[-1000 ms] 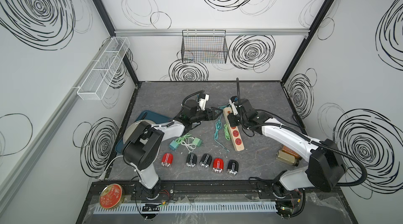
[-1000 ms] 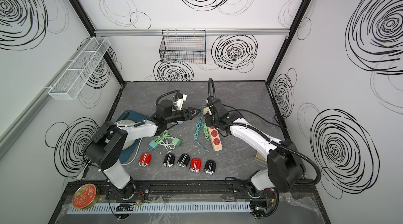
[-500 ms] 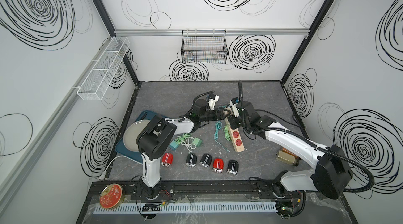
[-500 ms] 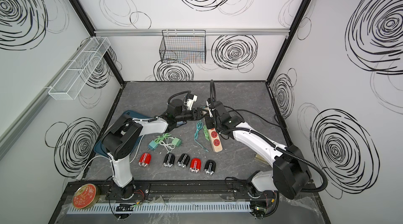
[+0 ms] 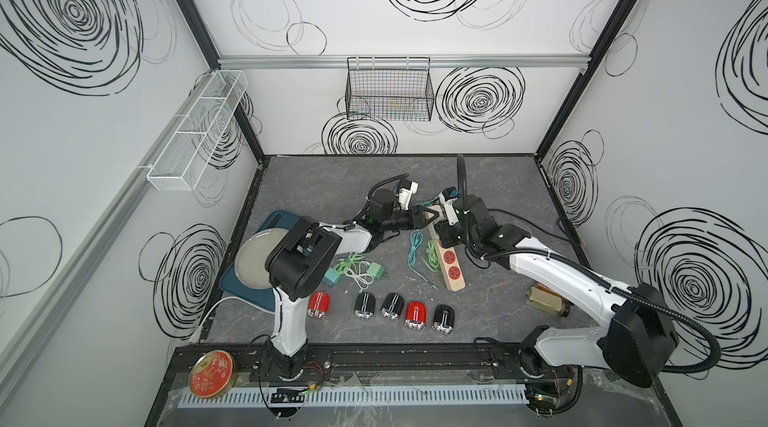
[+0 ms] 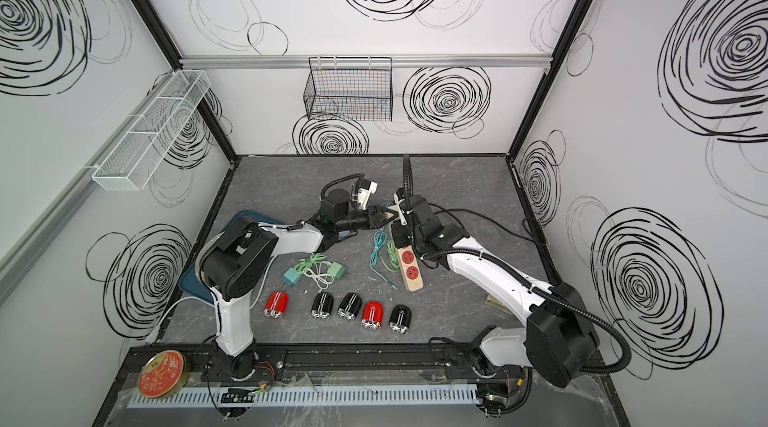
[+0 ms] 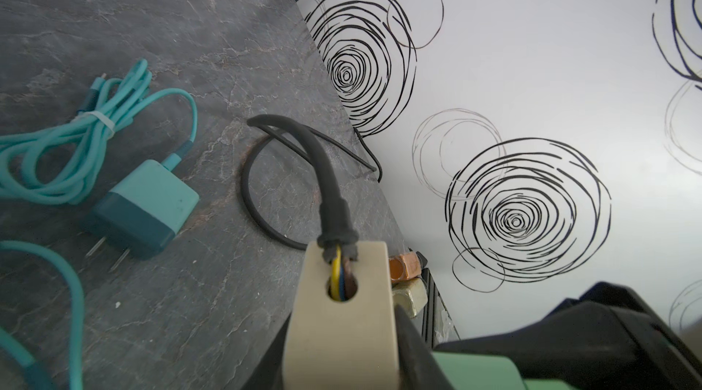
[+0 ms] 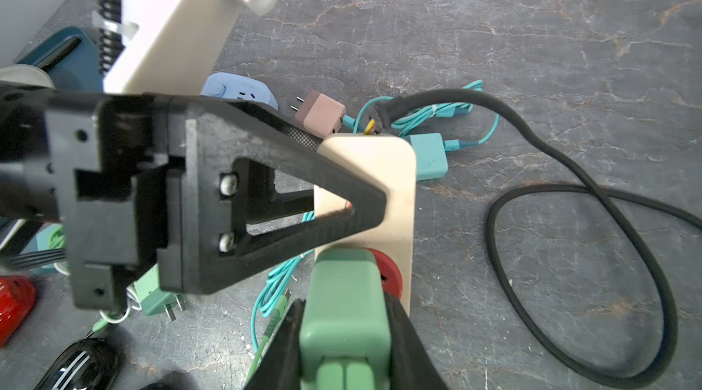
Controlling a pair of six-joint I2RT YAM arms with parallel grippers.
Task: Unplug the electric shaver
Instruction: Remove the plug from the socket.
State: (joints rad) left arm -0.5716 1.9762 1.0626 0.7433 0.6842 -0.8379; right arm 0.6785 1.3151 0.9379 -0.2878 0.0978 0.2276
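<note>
L pincer [image 5: 426, 217] clamped on strip's [image 5: 451, 267] cord end to brace it vs. the pull, R pincer [image 8: 343, 312] clamped on green plug [image 8: 345, 281] seated in strip just beside L's tips, prob. the shaver charger; shavers [image 5: 415, 314] lie on table [image 5: 332, 179], well off both.

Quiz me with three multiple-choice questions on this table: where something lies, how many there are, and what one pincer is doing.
1. The electric shavers lie:
A in a row at the front of the table
B heaped at the back
C scattered everywhere

2. Red shavers number:
A none
B two
C four

3. The left pincer is:
A wide open
B shut on a shaver
C shut on the end of the power strip

Answers:
1. A, five sit side by side at the front.
2. B, two red among three black.
3. C, the right wrist view shows it clamping the beige strip's end.
</note>
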